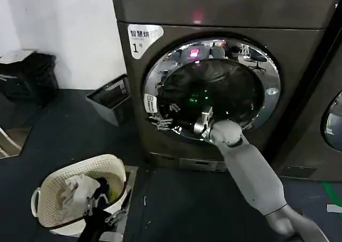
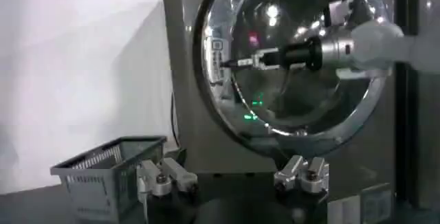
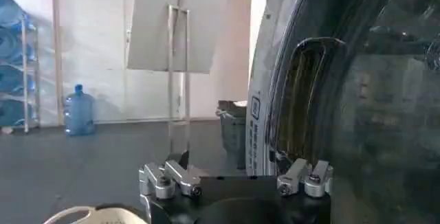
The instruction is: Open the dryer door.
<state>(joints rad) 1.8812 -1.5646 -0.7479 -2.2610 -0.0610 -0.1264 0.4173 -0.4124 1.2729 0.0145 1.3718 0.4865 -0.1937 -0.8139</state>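
Right gripper (image 1: 203,120) at the dryer door's left edge, grip state unclear, door shut

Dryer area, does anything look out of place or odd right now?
Nothing stands out. The dryer door sits flush in the dryer, closed, with the right gripper at its left edge. The laundry basket on the floor stands upright, clothes inside. The left gripper hangs low, facing the machine.

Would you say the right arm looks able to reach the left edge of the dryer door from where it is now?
Probably yes: the right hand is already at the dryer door, near the glass towards its left edge, and nothing stands between them.
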